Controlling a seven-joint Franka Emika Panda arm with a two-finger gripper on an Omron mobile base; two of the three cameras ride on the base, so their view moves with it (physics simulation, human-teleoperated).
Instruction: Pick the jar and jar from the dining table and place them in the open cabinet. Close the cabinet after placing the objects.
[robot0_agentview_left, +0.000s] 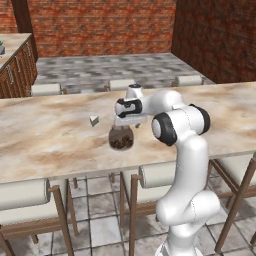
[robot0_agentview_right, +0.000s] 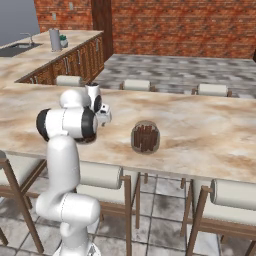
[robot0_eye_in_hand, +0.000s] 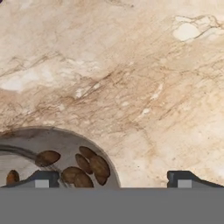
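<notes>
On the dining table (robot0_agentview_left: 50, 135) stands the bean jar (robot0_agentview_left: 121, 138), directly under the gripper (robot0_eye_in_hand: 113, 177), whose fingers are spread wide and hold nothing. Farther along the table stands the stick jar (robot0_agentview_right: 145, 137), well apart. A small wedge (robot0_agentview_left: 93, 120) lies near the bean jar.

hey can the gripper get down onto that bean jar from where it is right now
Probably yes. The gripper hangs open just above the bean jar on the table, with nothing between them. In the hand view the jar sits off toward one finger, so a small sideways shift looks needed first.
</notes>
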